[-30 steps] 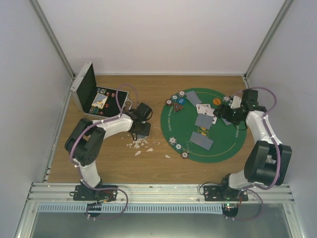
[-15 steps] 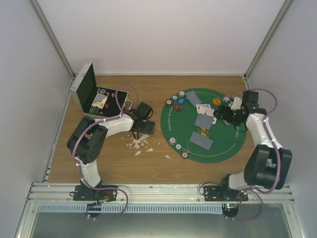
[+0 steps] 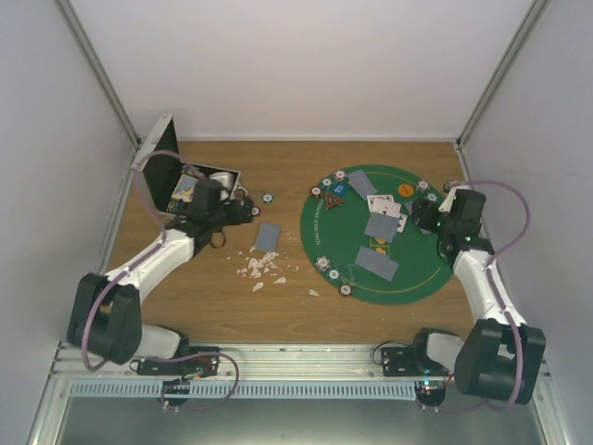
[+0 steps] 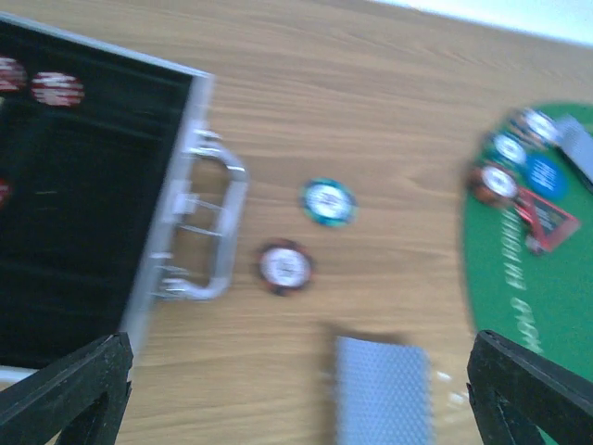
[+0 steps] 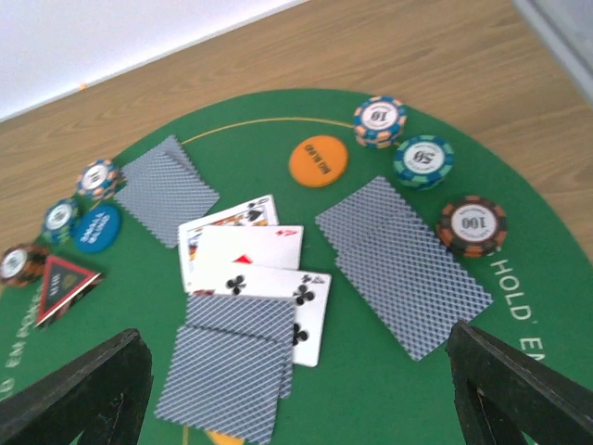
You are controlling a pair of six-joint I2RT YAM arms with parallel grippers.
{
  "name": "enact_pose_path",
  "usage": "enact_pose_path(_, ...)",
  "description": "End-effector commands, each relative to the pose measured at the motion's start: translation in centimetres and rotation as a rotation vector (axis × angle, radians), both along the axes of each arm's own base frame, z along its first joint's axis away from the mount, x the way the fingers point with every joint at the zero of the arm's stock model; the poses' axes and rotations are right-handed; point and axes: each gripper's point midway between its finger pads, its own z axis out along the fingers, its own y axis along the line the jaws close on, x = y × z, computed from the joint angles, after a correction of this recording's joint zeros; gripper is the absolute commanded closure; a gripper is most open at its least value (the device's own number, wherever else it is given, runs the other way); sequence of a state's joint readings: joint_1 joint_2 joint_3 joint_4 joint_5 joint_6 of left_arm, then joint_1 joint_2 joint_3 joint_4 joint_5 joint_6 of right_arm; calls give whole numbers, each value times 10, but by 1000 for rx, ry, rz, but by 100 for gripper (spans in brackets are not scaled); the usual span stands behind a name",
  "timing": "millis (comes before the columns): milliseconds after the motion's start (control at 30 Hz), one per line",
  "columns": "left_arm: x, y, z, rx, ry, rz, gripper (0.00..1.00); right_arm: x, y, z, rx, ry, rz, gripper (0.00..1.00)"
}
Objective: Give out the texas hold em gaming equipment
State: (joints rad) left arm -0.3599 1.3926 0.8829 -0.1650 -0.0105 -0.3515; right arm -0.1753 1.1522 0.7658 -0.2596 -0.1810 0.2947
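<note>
A green round mat [image 3: 408, 269] carries grey-blue-backed playing cards [image 5: 404, 263], three face-up cards [image 5: 250, 269], stripe-edged poker chips [image 5: 473, 225], an orange button [image 5: 317, 159], a blue button [image 5: 94, 228] and a red-black triangular token [image 5: 63, 284]. My right gripper [image 5: 296, 399] hangs open above the cards, holding nothing. On the bare wood lie a grey-blue-backed card stack [image 4: 383, 389], a teal chip [image 4: 328, 201] and a red chip [image 4: 285, 267]. Over them my left gripper [image 4: 296, 399] stands wide open and empty, next to the case [image 4: 83, 213].
The open black-lined metal case [image 3: 157, 167] stands at the back left with chips inside and its handle [image 4: 208, 222] facing the loose chips. White crumbled scraps [image 3: 259, 271] lie on the wood in front of the card stack. White walls and metal posts enclose the table.
My left gripper opened, let go of the card stack on the wood and drew back left toward the case. My right gripper pulled back to the right and opened wider.
</note>
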Motion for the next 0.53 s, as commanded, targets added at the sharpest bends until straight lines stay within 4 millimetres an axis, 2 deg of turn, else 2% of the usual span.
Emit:
enact_pose_path(0, 11, 72, 7, -32, -141, 145, 1, 16, -24, 25, -109, -221, -164, 12)
enact_pose_path(67, 10, 107, 2, -35, -176, 227, 1, 18, -28, 16, -143, -247, -202, 12)
enact_pose_path(167, 9, 143, -9, -44, -217, 307, 1, 22, -35, 6, -213, -278, -253, 11)
enact_pose_path(400, 18, 166, -5, 76, -358, 349, 1, 30, -42, -5, -318, -347, -306, 11)
enact_pose_path(500, 20, 179, -5, 121, -362, 407, 1, 29, -44, -10, -354, -358, -311, 11)
